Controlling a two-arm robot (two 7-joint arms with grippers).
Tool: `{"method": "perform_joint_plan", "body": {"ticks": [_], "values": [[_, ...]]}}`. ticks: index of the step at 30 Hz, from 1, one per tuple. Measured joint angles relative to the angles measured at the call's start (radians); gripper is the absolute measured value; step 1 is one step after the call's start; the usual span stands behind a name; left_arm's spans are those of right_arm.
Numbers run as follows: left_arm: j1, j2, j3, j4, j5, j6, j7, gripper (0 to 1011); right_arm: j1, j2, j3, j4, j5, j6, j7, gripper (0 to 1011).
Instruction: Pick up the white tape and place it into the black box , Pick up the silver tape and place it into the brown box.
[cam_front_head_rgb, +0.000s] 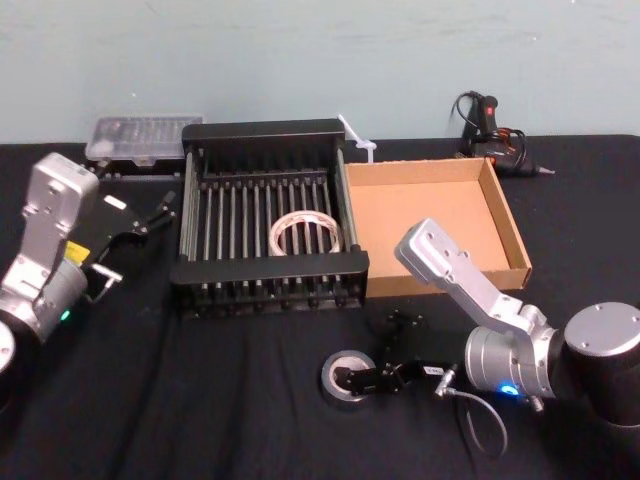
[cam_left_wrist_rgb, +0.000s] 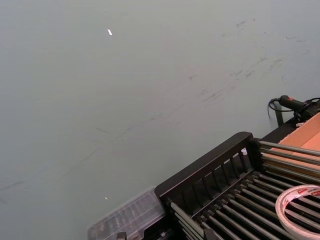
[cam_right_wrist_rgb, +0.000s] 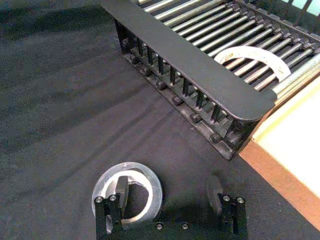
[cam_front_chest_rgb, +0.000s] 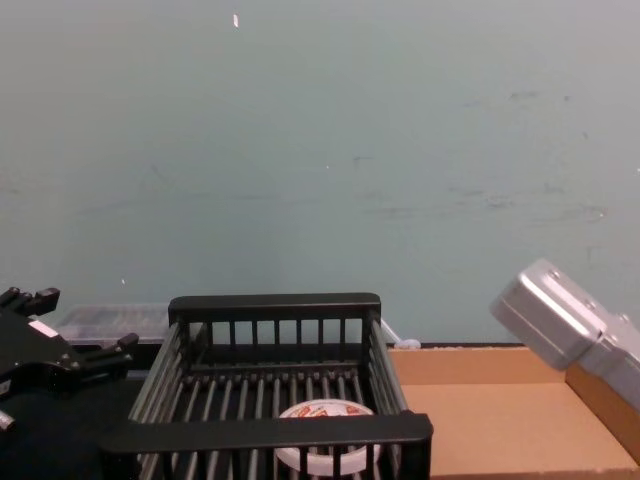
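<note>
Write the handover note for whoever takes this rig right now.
Left gripper: open, idle left of the black slatted plastic crate.
Right gripper: open, down at the grey-silver duct tape roll, one finger in its hollow, the other outside; not yet closed.
White printed tape roll: lying in the crate, done.
Left to do: grip the silver roll and put it in the tan cardboard box.
</note>
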Motion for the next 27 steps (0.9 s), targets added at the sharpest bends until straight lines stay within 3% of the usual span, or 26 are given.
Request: {"method": "perform_joint_plan", "body": {"ticks": [3, 12, 14, 27], "values": [[0.000, 0.000, 0.000, 0.000, 0.000, 0.000, 0.000, 1001, 0.000, 0.000, 0.000, 0.000, 0.000, 0.000, 0.000, 997], [0.000, 0.000, 0.000, 0.000, 0.000, 0.000, 0.000, 1001, 0.000, 0.000, 0.000, -0.001, 0.001, 0.000, 0.000, 816], [0.000, 0.000, 0.000, 0.000, 0.000, 0.000, 0.000, 1001, 0.000, 0.000, 0.000, -0.001, 0.001, 0.000, 0.000, 705], [0.000, 0.000, 0.000, 0.000, 0.000, 0.000, 0.000, 1001, 0.000, 0.000, 0.000, -0.002, 0.002, 0.000, 0.000, 329]]}}
